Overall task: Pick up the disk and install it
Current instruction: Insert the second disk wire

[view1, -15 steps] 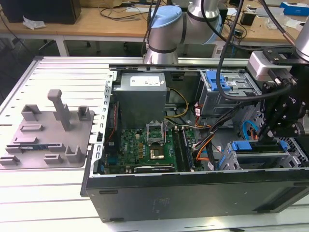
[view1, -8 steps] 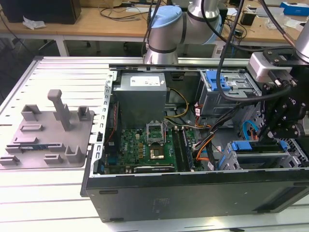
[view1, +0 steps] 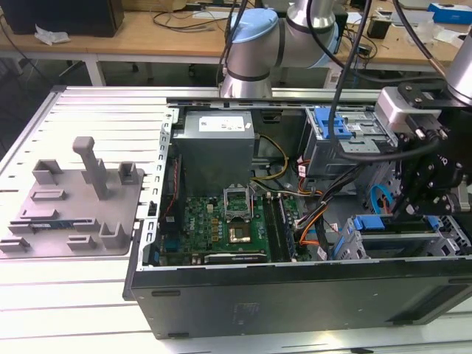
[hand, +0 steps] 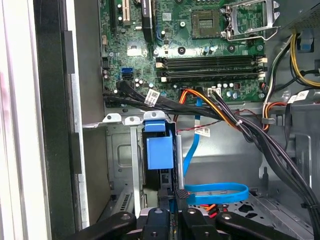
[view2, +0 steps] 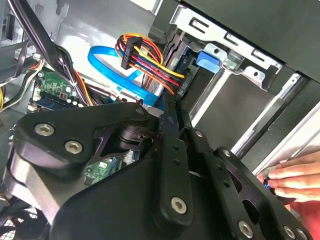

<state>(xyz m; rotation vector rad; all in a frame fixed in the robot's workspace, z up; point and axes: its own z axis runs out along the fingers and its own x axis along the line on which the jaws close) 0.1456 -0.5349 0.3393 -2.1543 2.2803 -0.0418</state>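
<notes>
**Disk in the lower bay, gripper right on it**

Slotted aluminium table (view1: 88,110) under everything. Exterior view, left to right:

- Grey moulded fixture (view1: 74,206) lies flat at 9 o'clock of the PC case (view1: 295,302), just beside its wall.
- Case is open. Power supply (view1: 214,147) sits at 12 o'clock of the motherboard (view1: 214,228).
- Grey drive cage (view1: 346,140) with its blue latch (view1: 332,122) is at 2 o'clock of the board.
- My gripper (view1: 417,215) hangs over the case's 4 o'clock corner.
- The disk (view1: 387,223), blue carrier showing, sits in the grey bay there, at my tips.

First wrist view: the disk (hand: 160,152) stands edge-on between the bay rails, my gripper (hand: 175,196) at its near end and a blue flat cable (hand: 215,192) looped beside it. Can't tell whether my grip is clamped or slack.

Second wrist view: a person's hand (view2: 292,180) holds something out past the case edge.
</notes>
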